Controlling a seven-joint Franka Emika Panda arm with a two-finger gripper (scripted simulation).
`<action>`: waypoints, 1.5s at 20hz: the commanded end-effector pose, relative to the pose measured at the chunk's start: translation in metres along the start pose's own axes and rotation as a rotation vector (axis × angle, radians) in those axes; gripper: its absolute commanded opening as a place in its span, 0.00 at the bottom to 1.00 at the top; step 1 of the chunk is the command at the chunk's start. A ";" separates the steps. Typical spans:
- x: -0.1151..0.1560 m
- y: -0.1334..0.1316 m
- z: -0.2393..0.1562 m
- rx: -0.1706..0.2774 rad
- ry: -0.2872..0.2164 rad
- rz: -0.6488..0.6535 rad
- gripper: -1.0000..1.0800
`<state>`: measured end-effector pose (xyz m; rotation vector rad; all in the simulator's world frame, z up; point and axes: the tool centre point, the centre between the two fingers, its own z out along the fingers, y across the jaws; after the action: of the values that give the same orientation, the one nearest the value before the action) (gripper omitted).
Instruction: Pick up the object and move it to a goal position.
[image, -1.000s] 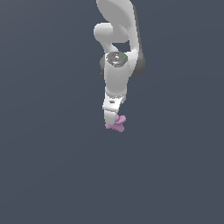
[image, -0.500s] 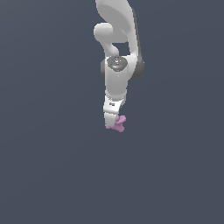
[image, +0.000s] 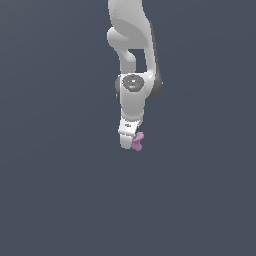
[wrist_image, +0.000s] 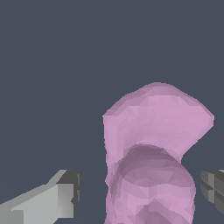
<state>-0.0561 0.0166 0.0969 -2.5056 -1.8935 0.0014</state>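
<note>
One white arm (image: 133, 75) reaches down from the top of the exterior view, over a plain dark grey-blue surface (image: 55, 190) that fills the whole picture. No edges or corners of this surface can be seen, so the place on it cannot be given more exactly. The gripper (image: 131, 143) is at the low end of the arm and points downward. The object (image: 138, 141), a small pink-purple knobbly piece, is at the tip of the gripper, on the exterior view's right side of it, and part of it is hidden behind the white body. From this view I cannot tell if the object rests on the surface or is lifted above it.

In the wrist view the object (wrist_image: 153, 153) is very close to the camera and looks large. It has a wide rounded lobe and a darker round knob nearer to the camera. One light grey finger (wrist_image: 48, 199) is on one side of it and the dark pad of the other finger (wrist_image: 213, 186) on the other side. Both fingers stand apart from the object, with a clear gap between each finger and the pink surface, so the jaws are apart and do not clamp it.
</note>
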 end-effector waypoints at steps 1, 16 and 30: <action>0.000 0.001 0.001 -0.001 0.000 0.000 0.00; 0.000 0.004 -0.005 -0.003 0.000 0.000 0.00; -0.001 0.045 -0.081 -0.002 0.002 -0.001 0.00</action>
<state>-0.0190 0.0056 0.1663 -2.5050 -1.8944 -0.0017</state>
